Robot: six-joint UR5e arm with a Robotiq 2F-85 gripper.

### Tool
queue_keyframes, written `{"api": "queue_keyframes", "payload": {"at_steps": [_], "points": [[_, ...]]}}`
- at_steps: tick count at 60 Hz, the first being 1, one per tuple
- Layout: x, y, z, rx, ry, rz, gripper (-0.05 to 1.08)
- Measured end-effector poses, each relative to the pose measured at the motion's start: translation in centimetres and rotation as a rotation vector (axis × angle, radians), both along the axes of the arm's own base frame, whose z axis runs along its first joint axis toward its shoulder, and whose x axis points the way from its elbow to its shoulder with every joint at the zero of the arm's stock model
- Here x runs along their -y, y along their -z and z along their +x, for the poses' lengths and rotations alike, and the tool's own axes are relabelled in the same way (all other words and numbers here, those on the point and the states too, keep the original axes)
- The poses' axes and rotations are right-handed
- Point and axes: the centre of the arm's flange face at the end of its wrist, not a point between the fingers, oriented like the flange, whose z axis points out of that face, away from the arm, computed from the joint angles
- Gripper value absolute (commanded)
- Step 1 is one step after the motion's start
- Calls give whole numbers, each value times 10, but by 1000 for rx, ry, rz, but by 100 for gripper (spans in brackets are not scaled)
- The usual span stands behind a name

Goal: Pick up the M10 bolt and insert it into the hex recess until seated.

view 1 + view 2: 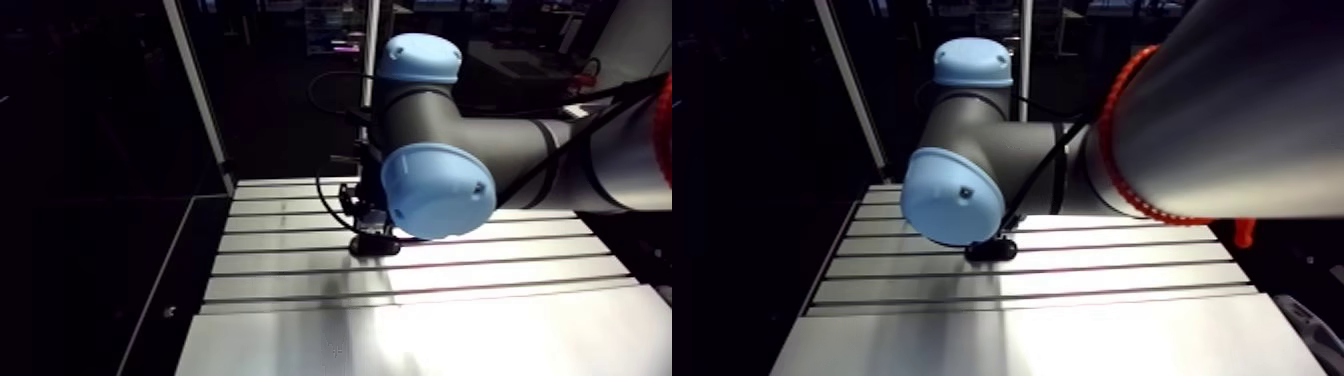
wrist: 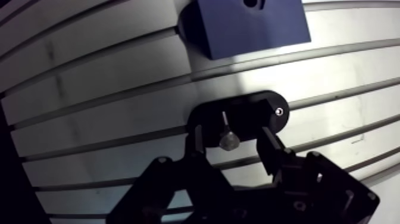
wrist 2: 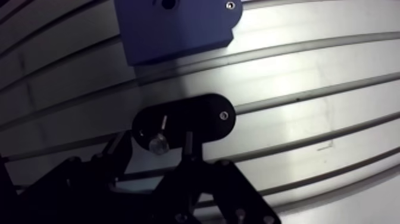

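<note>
In the wrist view a small silver bolt (image 2: 228,140) rests on a black oval holder (image 2: 262,110) on the slotted table. My gripper (image 2: 230,131) is low over the holder and open. One finger (image 2: 196,136) stands on each side of the bolt, with a gap showing on both sides. Ahead of the gripper lies a blue block (image 2: 250,27) with a dark recess (image 2: 253,3) in its top. In the arm view the holder (image 1: 375,244) shows under the wrist, and the blue joint cap (image 1: 437,190) hides the fingers.
The aluminium table (image 1: 420,300) has long slots running across it. A slanted frame post (image 1: 200,95) rises at its back left corner. The table's left edge (image 1: 190,290) drops into darkness.
</note>
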Motion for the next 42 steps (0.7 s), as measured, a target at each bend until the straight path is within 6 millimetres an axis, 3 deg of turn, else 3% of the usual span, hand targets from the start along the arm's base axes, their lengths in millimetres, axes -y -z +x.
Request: {"api": "queue_keyframes", "payload": {"at_steps": [42], "points": [[0, 4, 0, 8, -1, 0, 53]]}}
